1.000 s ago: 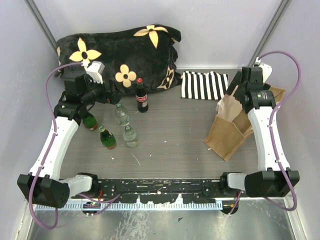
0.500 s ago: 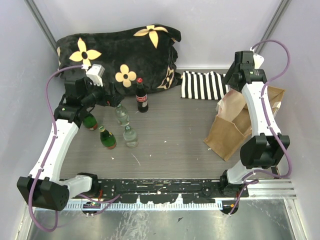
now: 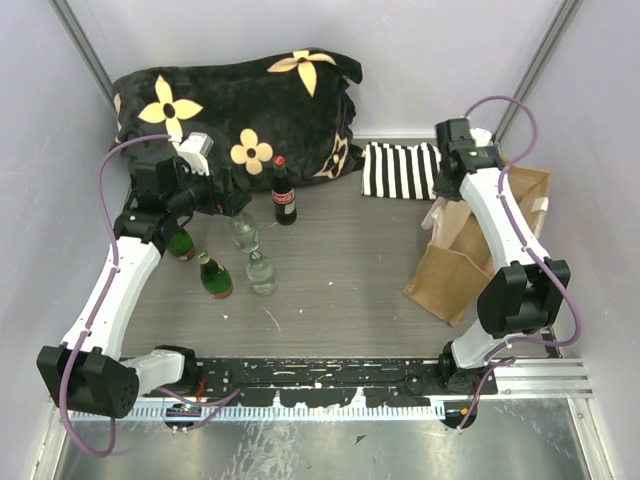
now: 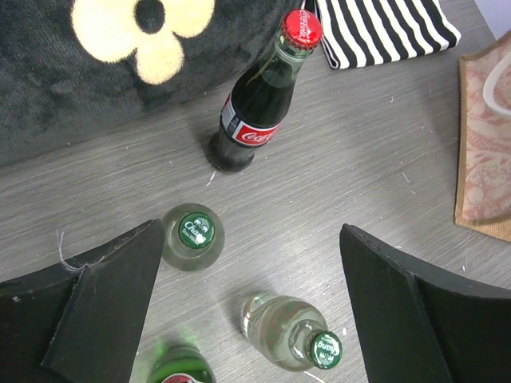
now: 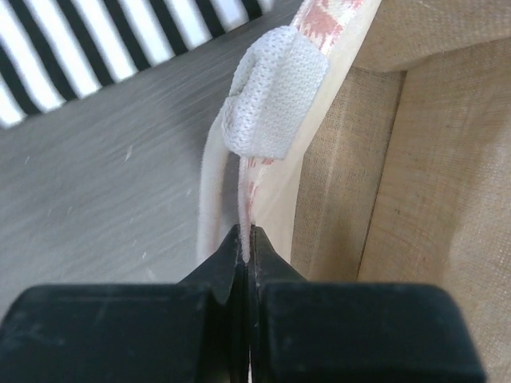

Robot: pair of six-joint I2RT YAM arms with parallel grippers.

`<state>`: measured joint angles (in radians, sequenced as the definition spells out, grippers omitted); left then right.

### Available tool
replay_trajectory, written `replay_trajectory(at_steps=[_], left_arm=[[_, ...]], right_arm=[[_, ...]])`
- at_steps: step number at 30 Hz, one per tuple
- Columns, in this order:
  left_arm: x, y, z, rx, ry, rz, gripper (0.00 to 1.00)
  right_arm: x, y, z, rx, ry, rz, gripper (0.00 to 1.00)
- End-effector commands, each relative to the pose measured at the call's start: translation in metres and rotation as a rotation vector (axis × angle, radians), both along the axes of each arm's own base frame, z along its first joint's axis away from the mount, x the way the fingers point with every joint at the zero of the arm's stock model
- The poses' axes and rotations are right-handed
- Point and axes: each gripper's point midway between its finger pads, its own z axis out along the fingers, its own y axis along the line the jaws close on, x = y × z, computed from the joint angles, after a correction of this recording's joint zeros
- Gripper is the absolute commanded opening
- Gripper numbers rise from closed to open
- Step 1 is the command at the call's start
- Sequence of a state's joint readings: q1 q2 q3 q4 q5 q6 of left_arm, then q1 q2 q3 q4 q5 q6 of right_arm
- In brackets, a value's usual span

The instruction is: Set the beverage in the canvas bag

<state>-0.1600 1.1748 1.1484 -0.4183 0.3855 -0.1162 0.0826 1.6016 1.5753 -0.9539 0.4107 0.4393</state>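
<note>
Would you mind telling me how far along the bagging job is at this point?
Done: nothing bagged; all five bottles stand on the table. In hand: the right gripper, jaws shut, pinches the rim of the canvas bag; the left gripper hovers open over the bottles. Left: grasp one, carry it in.

bottle cluster [image 3: 260,272] left; cola bottle [image 3: 285,195] behind it; canvas bag [image 3: 450,275] right; striped cloth [image 3: 400,170] behind bag

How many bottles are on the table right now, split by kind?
Cola bottle: 1
Clear bottles: 2
Green bottles: 2
Total: 5
</note>
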Motion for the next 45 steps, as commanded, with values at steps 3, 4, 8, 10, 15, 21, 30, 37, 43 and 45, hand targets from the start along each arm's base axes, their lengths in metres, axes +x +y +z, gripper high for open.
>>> replay_trajectory(at_steps=[3, 4, 8, 10, 15, 21, 30, 37, 43, 45], left_arm=[[0.012, -0.013, 0.009, -0.036, -0.021, -0.041, 0.98], [0.013, -0.014, 0.01, -0.037, -0.024, -0.046, 0.98], [0.015, -0.021, 0.011, -0.044, -0.022, -0.068, 0.98], [0.015, -0.024, 0.011, -0.046, -0.021, -0.079, 0.98], [0.013, -0.035, 0.018, -0.052, -0.034, -0.116, 0.98], [0.022, -0.038, 0.007, -0.053, -0.002, -0.107, 0.98], [0.015, -0.041, 0.013, -0.081, 0.0, -0.12, 0.98], [-0.001, -0.069, 0.028, -0.14, 0.056, -0.218, 0.98], [-0.013, -0.123, 0.032, -0.163, 0.106, -0.324, 0.98], [-0.012, -0.139, 0.025, -0.162, 0.136, -0.333, 0.98]], right_arm=[[-0.027, 0.087, 0.02, 0.01, -0.014, 0.183, 0.01], [-0.033, 0.1, 0.016, 0.025, -0.006, 0.202, 0.01], [-0.051, 0.147, 0.004, 0.092, -0.002, 0.251, 0.01], [-0.052, 0.17, 0.005, 0.121, -0.015, 0.278, 0.01], [-0.043, 0.226, 0.02, 0.135, -0.038, 0.387, 0.01], [-0.043, 0.293, 0.014, 0.147, -0.009, 0.526, 0.01], [-0.041, 0.31, 0.038, 0.158, -0.077, 0.571, 0.44], [-0.025, 0.289, 0.125, 0.16, -0.334, 0.5, 0.67], [-0.028, 0.237, 0.136, 0.09, -0.345, 0.388, 0.67], [-0.032, 0.215, 0.131, 0.07, -0.326, 0.349, 0.67]])
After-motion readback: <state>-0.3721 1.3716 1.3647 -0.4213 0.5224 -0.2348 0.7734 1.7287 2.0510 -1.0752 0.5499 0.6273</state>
